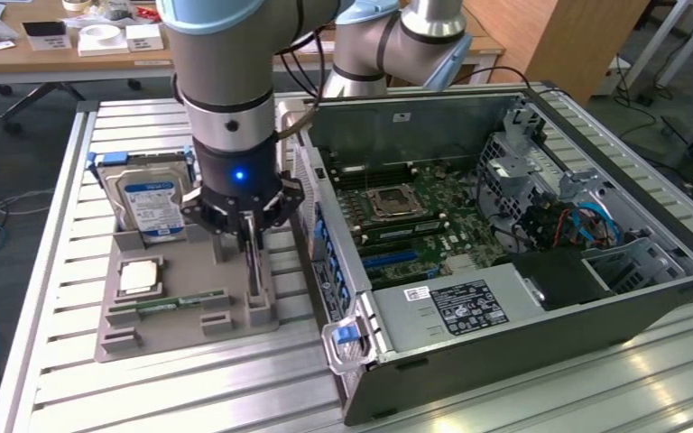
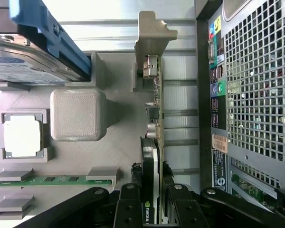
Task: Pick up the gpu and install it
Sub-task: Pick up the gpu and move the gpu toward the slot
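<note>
Grey tray [image 2: 116, 161] under thin dark upright gpu [image 2: 155, 118], pincer [image 2: 152, 192] clasping it

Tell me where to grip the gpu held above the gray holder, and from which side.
Pinch the gpu across its two flat faces at the free top edge, coming straight down. It is held on edge above a slot of the gray holder, lower edge lifted out, with the computer case close beside it, so a sideways approach looks cramped.

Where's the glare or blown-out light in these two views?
Wrist view: the table beyond the gpu is blown out white, and the processor chip is washed out. Exterior view: sheen on the table beside the computer case, soft shadows.
</note>
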`<action>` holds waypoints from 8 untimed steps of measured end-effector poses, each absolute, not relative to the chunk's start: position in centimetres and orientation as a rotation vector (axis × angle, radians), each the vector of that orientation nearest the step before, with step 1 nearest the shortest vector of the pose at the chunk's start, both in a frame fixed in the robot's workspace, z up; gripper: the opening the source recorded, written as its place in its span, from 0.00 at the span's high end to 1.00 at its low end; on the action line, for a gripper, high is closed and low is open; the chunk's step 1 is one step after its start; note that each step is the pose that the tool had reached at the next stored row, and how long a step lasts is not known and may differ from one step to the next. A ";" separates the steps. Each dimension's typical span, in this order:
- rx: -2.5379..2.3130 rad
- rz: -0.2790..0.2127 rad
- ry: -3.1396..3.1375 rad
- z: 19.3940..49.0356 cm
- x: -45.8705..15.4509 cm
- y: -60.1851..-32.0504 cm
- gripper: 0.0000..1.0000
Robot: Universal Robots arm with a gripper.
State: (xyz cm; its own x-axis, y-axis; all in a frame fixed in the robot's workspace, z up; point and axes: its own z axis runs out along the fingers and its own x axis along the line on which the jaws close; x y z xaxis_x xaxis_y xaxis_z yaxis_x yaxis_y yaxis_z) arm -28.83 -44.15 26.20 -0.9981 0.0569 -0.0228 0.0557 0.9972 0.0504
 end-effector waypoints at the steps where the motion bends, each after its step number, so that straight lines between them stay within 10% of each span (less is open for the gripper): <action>1: 0.088 0.078 3.115 26.5 -28.8 -44.2 0.73; 8: 0.088 0.079 3.115 28.7 -28.8 -44.2 0.73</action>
State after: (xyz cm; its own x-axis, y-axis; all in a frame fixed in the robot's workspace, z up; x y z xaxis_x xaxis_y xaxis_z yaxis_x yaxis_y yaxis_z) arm -28.82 -44.16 28.73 -0.9981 0.0569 -0.0227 0.0557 0.9971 0.0516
